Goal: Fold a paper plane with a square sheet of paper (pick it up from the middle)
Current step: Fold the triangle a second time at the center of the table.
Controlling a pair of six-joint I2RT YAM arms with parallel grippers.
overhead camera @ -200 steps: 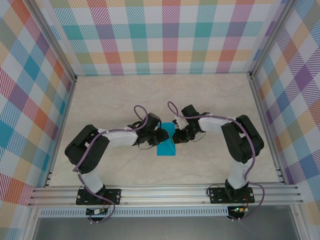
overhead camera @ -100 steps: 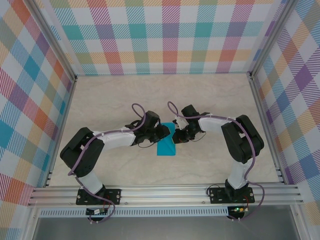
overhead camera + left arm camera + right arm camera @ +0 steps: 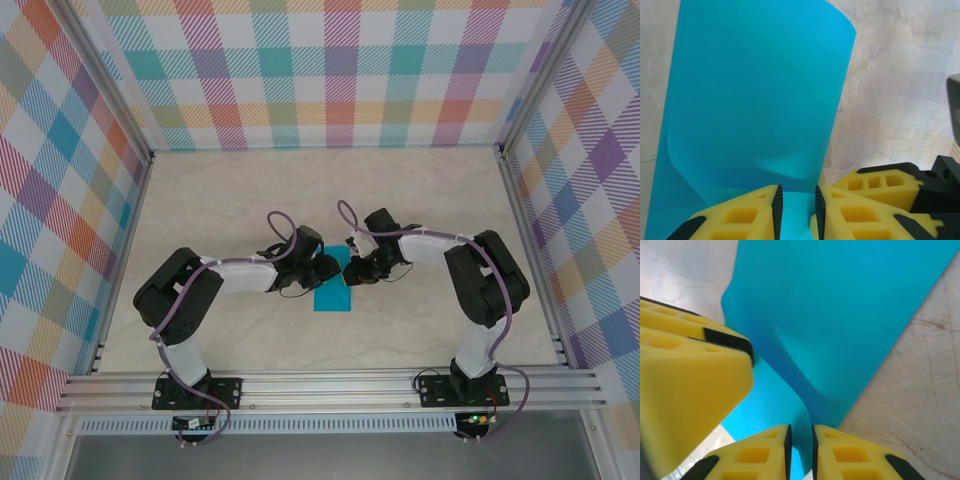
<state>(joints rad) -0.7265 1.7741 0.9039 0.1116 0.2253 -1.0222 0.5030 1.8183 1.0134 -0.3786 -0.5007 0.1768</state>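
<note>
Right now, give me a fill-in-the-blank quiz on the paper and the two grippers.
1. The square sheet of paper lies between the left gripper and the ___ one.
2. The left gripper's fingers are mainly ___ in colour.
3. Seen from above, the sheet sits near the table's ___.
Missing words: right; yellow; middle.

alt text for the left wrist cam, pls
A teal-blue square sheet of paper, its top layer curled over, lies on a pale marbled table, across the left and centre. At the bottom edge the yellow foam fingers of the left gripper stand nearly together, blue paper showing in the narrow gap.
</note>
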